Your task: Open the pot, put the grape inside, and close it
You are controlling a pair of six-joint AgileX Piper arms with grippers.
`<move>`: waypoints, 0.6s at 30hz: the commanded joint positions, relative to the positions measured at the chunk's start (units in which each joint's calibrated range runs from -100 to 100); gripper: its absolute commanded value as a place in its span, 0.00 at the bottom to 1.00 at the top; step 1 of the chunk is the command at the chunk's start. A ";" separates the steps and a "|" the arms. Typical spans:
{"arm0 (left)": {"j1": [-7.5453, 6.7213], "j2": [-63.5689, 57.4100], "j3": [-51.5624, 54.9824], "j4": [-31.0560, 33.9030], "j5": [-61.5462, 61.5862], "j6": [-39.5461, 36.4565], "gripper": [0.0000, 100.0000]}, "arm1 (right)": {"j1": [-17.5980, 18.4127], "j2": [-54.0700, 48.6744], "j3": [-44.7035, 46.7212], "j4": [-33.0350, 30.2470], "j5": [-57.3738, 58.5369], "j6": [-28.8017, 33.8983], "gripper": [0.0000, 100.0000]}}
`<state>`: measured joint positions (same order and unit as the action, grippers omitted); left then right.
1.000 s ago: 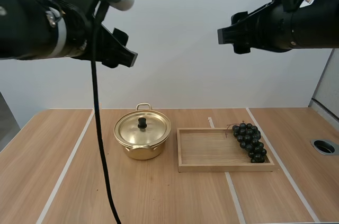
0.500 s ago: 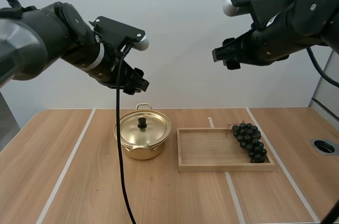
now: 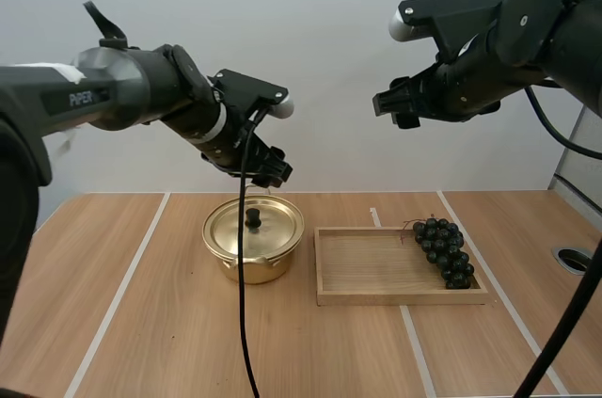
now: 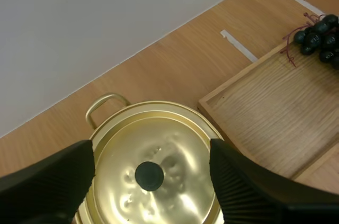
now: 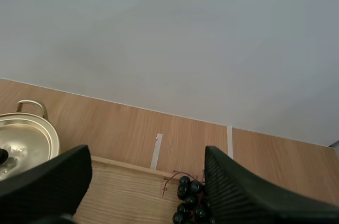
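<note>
Left of the tray (image 3: 362, 266), the lid (image 3: 275, 229) on the pot (image 3: 249, 271) is probably light and slick, best pinched by its black knob (image 3: 252, 219), the grapes (image 3: 444, 252) at the tray's right end look soft and floppy, and farther up the left gripper (image 3: 273, 172) and right gripper (image 3: 391, 108) hang spread and empty.

The pot (image 3: 252, 252) stands near the middle of the tabletop (image 3: 132, 323), somewhat toward its far edge, with the lid (image 3: 254, 227) on it. Just right of the pot, not touching it, lies the wooden tray (image 3: 376, 297). The grapes (image 3: 444, 252) lie in the tray's right end, along its right wall. The left pincer (image 3: 271, 172) hangs over the pot's lid, and the right pincer (image 3: 395, 106) is high above the tray's far edge.
</note>
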<state>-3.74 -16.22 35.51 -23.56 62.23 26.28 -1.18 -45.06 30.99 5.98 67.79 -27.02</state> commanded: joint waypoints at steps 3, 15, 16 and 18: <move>-0.78 4.06 -0.16 5.95 -3.61 -3.75 1.00 | -0.19 -0.22 -0.26 -0.33 -0.97 -0.20 1.00; -0.78 9.66 -0.16 10.88 -4.39 -6.87 1.00 | -0.19 -0.22 -0.26 -0.33 -1.13 -0.20 1.00; -0.78 10.01 -0.16 10.88 -4.00 -6.87 1.00 | -0.19 -0.22 -0.26 -0.33 -1.13 -0.20 1.00; -0.78 11.03 -0.16 10.88 -3.96 -6.87 1.00 | -0.19 -0.22 -0.26 -0.33 -1.13 -0.20 1.00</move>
<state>-4.33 -6.11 35.51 -13.06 58.23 19.77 -1.18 -44.82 30.99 5.98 67.79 -27.02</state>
